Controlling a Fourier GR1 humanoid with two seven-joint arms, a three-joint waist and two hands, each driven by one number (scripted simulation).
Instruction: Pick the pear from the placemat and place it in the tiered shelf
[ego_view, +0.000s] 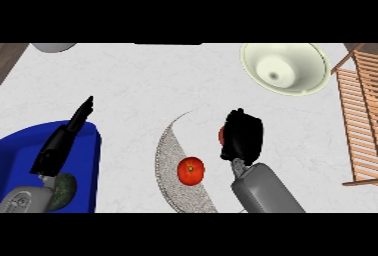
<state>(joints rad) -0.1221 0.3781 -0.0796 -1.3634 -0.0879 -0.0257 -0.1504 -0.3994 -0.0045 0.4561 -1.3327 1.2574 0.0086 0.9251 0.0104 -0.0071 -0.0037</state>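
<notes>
Counter (133, 85), head view: 2 hands, 1 mat, shelf at the right edge.
Right hand (244, 135): fingers curled round a red thing, taken as the pear (221, 134). Only a sliver shows at the hand's left side, shape unreadable, just beside the upper right edge of the mat (171, 165) and well apart from the shelf (360, 115). Bare counter lies between hand and shelf. Shelf: wooden slats, cut off by the right edge. Bowl (284, 67): white, farther up the view than the right hand, near the shelf. Mat: grey, lower end cut off, 1 round red fruit (190, 171) on it. Left hand (55, 150): fingers straight, pointing up the view, over the blue tray (88, 160). Tray: cut off at left and below, with a green fruit (65, 192) inside, partly hidden by the left forearm. Pale item (53, 47): cut off at top left, unidentifiable.
</notes>
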